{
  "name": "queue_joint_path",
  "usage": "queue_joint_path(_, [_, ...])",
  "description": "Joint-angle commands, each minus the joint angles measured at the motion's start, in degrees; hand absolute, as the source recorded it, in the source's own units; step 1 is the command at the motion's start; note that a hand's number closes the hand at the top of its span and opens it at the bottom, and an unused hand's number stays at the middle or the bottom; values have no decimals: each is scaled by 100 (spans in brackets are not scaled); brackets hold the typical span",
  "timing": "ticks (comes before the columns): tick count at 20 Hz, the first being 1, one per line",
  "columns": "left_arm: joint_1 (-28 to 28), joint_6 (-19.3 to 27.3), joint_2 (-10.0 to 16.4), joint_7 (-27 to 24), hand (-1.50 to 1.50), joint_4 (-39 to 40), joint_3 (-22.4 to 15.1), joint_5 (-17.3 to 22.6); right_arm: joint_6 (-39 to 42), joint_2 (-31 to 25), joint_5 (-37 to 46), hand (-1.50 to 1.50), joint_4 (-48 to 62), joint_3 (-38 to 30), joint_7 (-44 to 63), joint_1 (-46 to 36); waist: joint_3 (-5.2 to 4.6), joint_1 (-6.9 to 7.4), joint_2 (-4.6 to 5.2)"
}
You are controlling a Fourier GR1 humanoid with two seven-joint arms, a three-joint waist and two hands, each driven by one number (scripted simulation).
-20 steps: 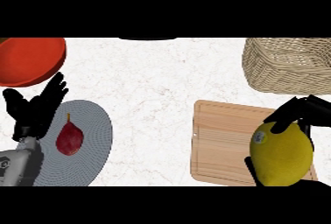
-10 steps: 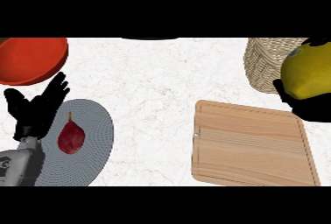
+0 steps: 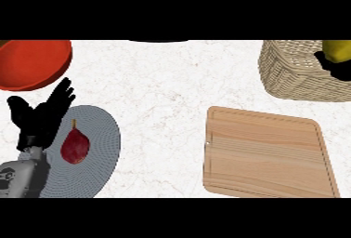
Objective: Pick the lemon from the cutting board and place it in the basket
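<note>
The right hand (image 3: 332,67) curls round the yellow lemon (image 3: 337,47), right over the rectangular woven straw basket (image 3: 291,74). Nearer than that hand lies the flat wooden cutting board (image 3: 267,153) on the white speckled desk (image 3: 165,93). The left hand (image 3: 42,116) rests spread open. A shiny red bowl (image 3: 31,62) sits past its fingertips. A ribbed grey placemat (image 3: 99,139) with a dark red fruit (image 3: 75,145) lies beside it.

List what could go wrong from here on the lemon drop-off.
1. The lemon, held in the right hand, hangs at the basket's right side, partly cut off by the view's edge. Released there, it might strike the rim or land outside.
2. The hand overlaps the wicker in this view, so it could snag and shift the basket on withdrawal.
</note>
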Motion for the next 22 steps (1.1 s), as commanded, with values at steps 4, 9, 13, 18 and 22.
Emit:
queue_joint_path(4, [25,30,-49,226,0,-310,42,-34,-267,-301,-109,150,1652,-436,-1462,-164,2,8,-7])
queue_joint_path(9, [235,-353,126,95,0,-299,209,148,-776,-220,-2,150,2614,-547,-2298,-128,3,25,-4])
queue_joint_path(13, [-266,-58,-52,32,0,213,102,-128,-1692,95,333,-150,2803,-736,-1743,-141,1,-17,9])
queue_joint_path(18, [-374,-139,-44,265,0,84,115,-102,-1666,-266,268,-150,4537,-743,-2807,-801,3,35,13])
queue_joint_path(22, [-267,-135,-46,-9,0,219,200,-191,-1728,-59,188,-150,4631,-575,-3001,-1071,1,18,3])
